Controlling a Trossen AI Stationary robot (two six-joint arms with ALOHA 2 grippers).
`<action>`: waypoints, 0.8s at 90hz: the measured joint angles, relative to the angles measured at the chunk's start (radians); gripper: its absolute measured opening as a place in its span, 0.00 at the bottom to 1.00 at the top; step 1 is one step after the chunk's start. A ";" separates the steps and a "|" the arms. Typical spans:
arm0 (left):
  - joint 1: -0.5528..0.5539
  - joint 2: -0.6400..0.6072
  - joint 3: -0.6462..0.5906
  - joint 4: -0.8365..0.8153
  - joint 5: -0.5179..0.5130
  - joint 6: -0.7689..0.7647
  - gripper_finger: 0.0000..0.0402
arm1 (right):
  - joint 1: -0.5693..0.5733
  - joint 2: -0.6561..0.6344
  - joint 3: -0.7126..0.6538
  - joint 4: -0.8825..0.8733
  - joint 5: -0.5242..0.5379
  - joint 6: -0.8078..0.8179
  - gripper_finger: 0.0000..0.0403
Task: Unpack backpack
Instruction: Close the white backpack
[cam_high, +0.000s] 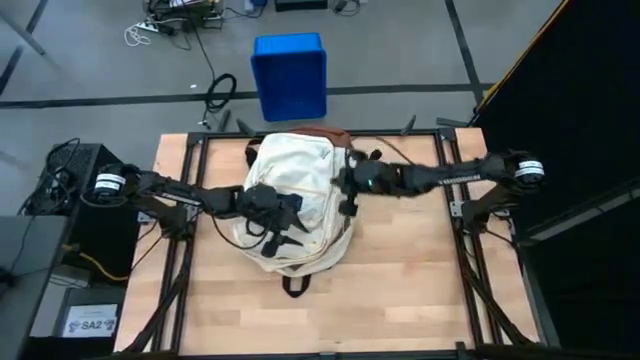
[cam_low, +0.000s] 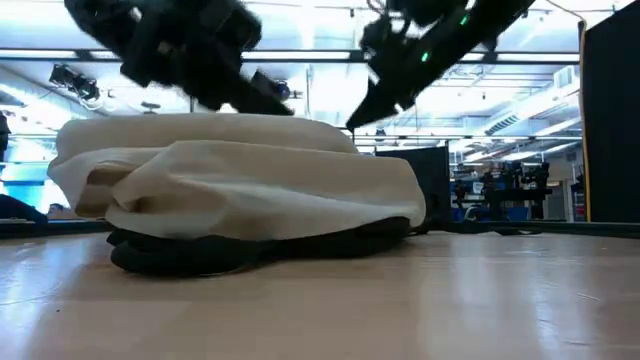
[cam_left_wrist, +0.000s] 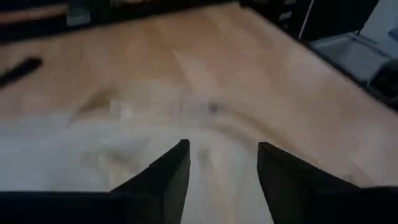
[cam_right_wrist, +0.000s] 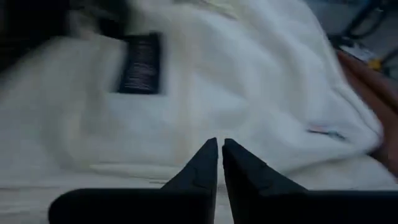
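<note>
The cream-white backpack (cam_high: 295, 195) lies flat in the middle of the table, front pocket up. Its brown base (cam_high: 322, 133) points to the far edge and its dark straps (cam_low: 190, 255) are underneath. My left gripper (cam_high: 292, 235) hovers open over the near part of the backpack, with cream cloth (cam_left_wrist: 93, 162) showing past its fingers. My right gripper (cam_high: 348, 207) is shut and points down at the backpack's right side. The dark logo patch (cam_right_wrist: 140, 62) lies beyond its fingertips. My right gripper has its shut fingertips (cam_low: 352, 124) at the backpack's upper right edge (cam_low: 340, 135), slanting down from the table's right. I cannot tell whether they touch the cloth. My left gripper has its open fingers (cam_low: 275, 105) just above the backpack's top, and I cannot tell whether they touch it.
A blue bin (cam_high: 290, 75) stands on the floor beyond the table's far edge. A dark carry loop (cam_high: 295, 287) sticks out from the backpack's near end. Bare wood (cam_high: 400, 300) lies toward the near and right edges.
</note>
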 joint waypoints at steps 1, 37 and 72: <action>-0.004 0.000 0.005 0.000 -0.002 -0.003 0.39 | -0.012 0.003 0.000 0.004 -0.004 -0.004 0.00; -0.248 0.182 0.083 0.075 -0.235 -0.069 0.39 | -0.315 0.086 0.001 0.155 -0.206 -0.112 0.00; -0.275 0.283 0.088 -0.134 -0.282 -0.202 0.39 | -0.310 0.177 0.002 -0.199 -0.185 -0.043 0.00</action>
